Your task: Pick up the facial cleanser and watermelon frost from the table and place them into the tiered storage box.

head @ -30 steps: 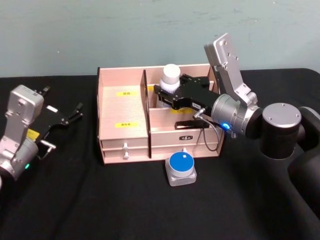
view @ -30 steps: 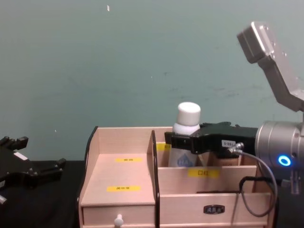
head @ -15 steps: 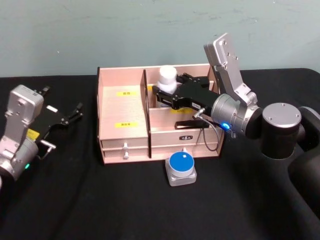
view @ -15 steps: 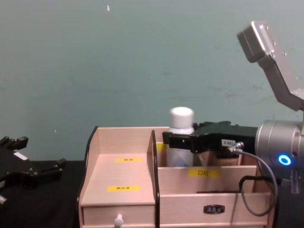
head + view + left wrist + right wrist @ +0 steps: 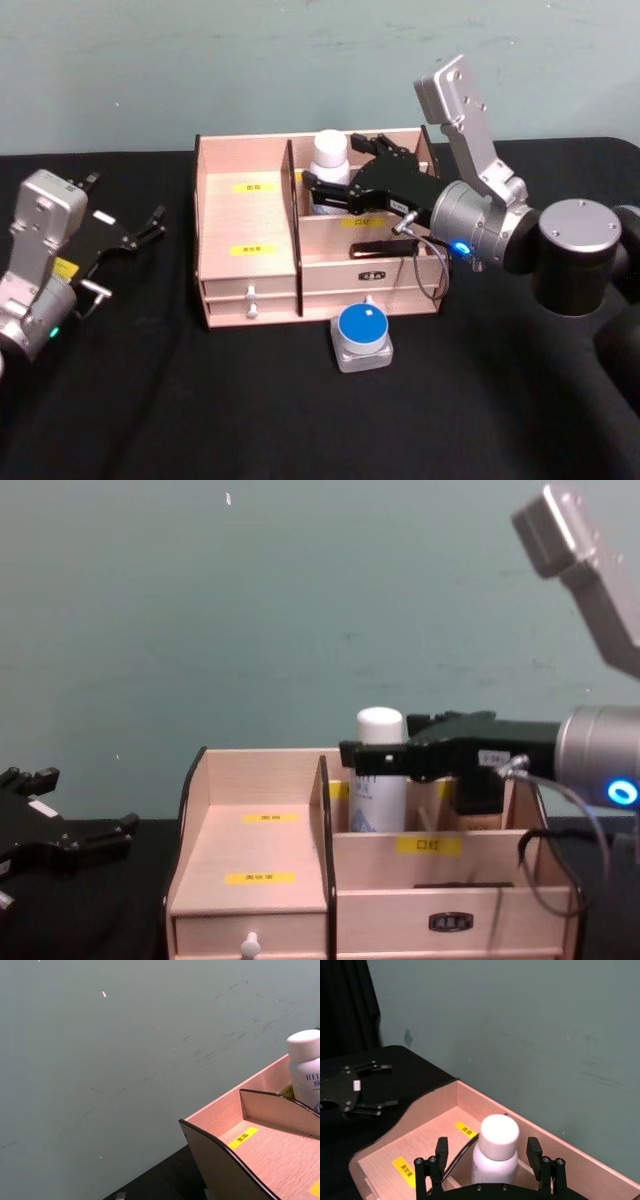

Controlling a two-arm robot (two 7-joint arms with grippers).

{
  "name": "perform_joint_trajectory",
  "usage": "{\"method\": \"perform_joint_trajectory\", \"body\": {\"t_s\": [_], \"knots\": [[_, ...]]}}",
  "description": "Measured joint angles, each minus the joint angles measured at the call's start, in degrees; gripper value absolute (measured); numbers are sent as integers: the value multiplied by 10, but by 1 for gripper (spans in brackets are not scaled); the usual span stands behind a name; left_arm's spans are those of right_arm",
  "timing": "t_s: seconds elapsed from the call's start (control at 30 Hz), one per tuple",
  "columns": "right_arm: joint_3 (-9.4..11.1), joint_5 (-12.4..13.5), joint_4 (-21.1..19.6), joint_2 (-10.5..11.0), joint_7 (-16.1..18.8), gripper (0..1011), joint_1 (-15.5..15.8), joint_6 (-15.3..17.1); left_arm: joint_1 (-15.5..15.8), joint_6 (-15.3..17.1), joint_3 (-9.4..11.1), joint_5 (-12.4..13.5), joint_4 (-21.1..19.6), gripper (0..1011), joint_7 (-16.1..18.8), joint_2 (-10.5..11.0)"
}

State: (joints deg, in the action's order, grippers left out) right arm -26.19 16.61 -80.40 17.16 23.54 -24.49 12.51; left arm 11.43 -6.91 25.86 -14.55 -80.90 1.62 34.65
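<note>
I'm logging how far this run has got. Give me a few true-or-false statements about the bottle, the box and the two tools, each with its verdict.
1. The white bottle stands upright in a back compartment of the wooden box. True.
2. The right tool is clamped tight on the bottle. False: its fingers stand apart on either side of the bottle, with a gap at each side.
3. The blue-lidded tub lies inside the box. False: it sits on the table, just in front of the box.
4. The left tool is off to the left of the box, open and holding nothing. True.
</note>
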Motion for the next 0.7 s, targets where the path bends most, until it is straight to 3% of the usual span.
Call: {"method": "perform_joint_trajectory", "body": {"t_s": [0.3,0.33,0.47,0.53,0.7], "knots": [[9,-1,-143,50,-20,1002,55,75,0,0,0,0,0,1010,0,0],[12,0,-173,60,-26,1002,72,92,0,0,0,0,0,1010,0,0],[20,4,-231,79,-40,1002,112,125,0,0,0,0,0,1010,0,0],[31,8,-282,92,-57,1002,158,149,0,0,0,0,0,1010,0,0],[47,7,-335,106,-82,1002,224,170,0,0,0,0,0,1009,0,0]]}}
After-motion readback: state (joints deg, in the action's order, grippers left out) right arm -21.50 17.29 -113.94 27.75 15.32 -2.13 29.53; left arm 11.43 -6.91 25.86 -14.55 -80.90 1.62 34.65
